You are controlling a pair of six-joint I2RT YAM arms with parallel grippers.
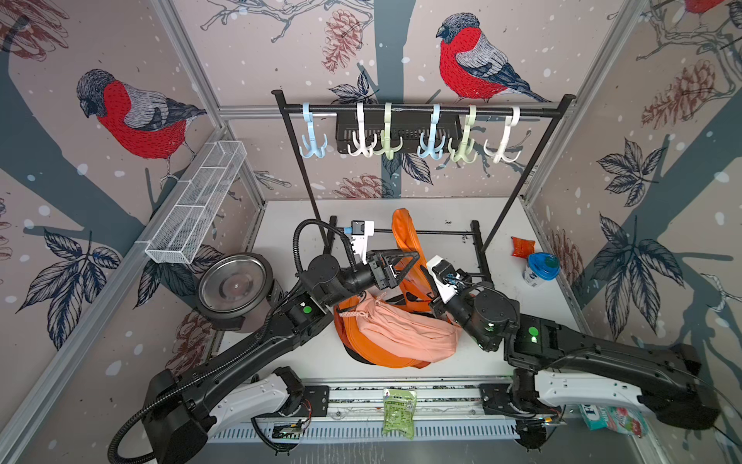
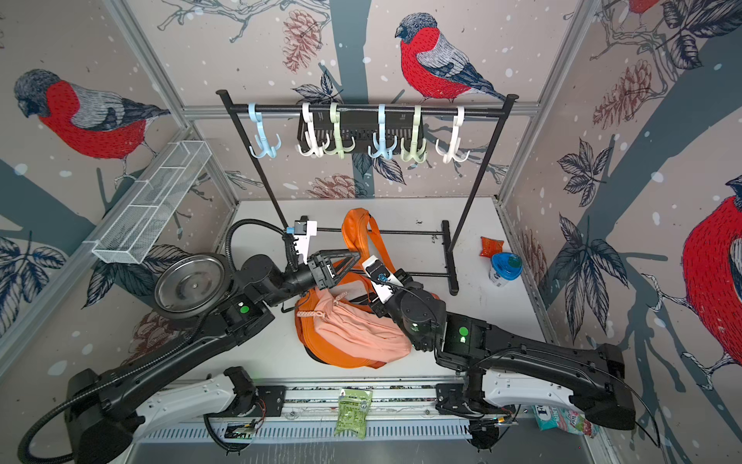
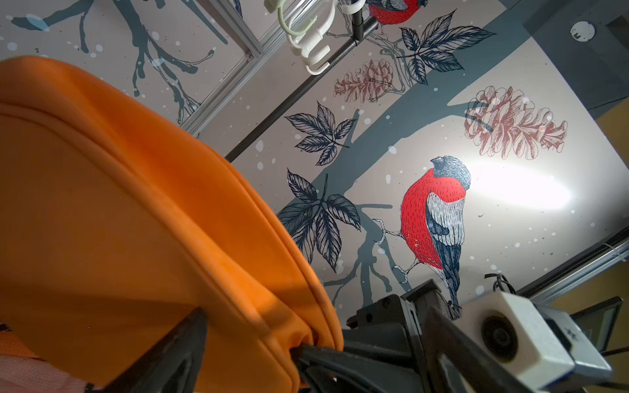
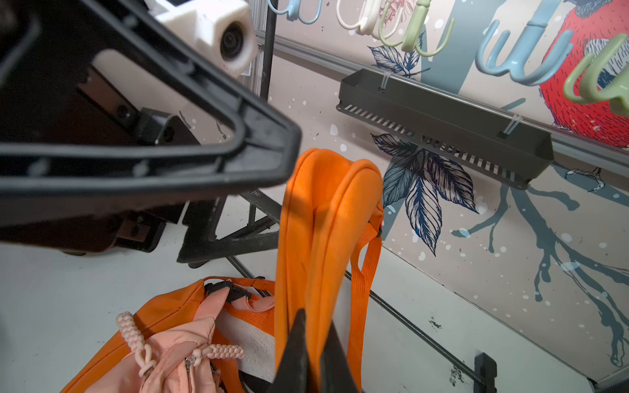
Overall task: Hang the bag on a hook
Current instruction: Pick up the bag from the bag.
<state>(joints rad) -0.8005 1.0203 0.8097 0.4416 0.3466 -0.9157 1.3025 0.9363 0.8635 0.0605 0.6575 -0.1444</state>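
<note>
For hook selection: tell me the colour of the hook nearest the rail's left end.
Pale blue hook, clearest in a top view.

Bullfinch-and-pinecone wallpaper (image 1: 241, 60) on three walls — white tabletop (image 1: 353, 209) below.

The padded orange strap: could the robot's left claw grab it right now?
Probably yes. The left claw is wide open, and the strap seems to lie between its jaws with nothing in the way. The right claw is shut on the same strap close by, holding it up.
</note>
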